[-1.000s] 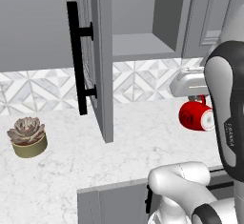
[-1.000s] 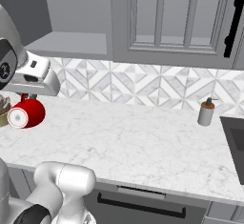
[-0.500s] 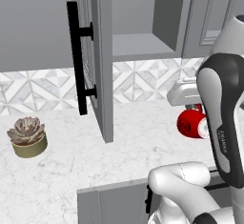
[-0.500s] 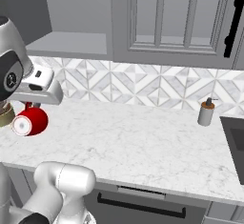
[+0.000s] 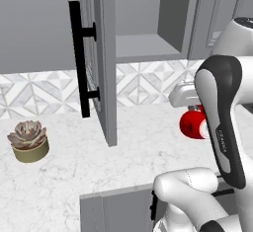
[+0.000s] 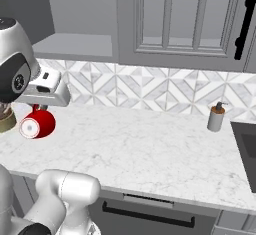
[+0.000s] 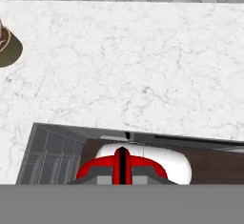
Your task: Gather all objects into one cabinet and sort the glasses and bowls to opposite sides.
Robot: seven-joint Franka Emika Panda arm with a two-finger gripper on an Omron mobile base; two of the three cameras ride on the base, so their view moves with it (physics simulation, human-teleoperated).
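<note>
My gripper (image 5: 193,110) is shut on a glossy red mug (image 5: 192,124), one of the glasses, and holds it on its side a little above the marble counter (image 5: 133,152). From the right base view the mug (image 6: 39,123) hangs under the white hand, gripper (image 6: 42,110) above it. Looking along the hand, the mug's red rim (image 7: 95,167) sits around my gripper (image 7: 122,168). The cabinet stands with its door (image 5: 103,53) swung open, black bar handle (image 5: 79,63) facing me, and its grey shelf (image 5: 146,46) is bare where it shows. The bowls are out of view.
A potted succulent (image 5: 29,141) sits on the counter at the left, also in the hand view as the succulent (image 7: 7,44). A soap dispenser (image 6: 216,117) stands by the sink (image 6: 247,144). A closed wall cabinet (image 6: 185,19) hangs to the right.
The hand has sunk a little toward the counter with the red mug and drifted left in the left base view. The grip stays shut.
</note>
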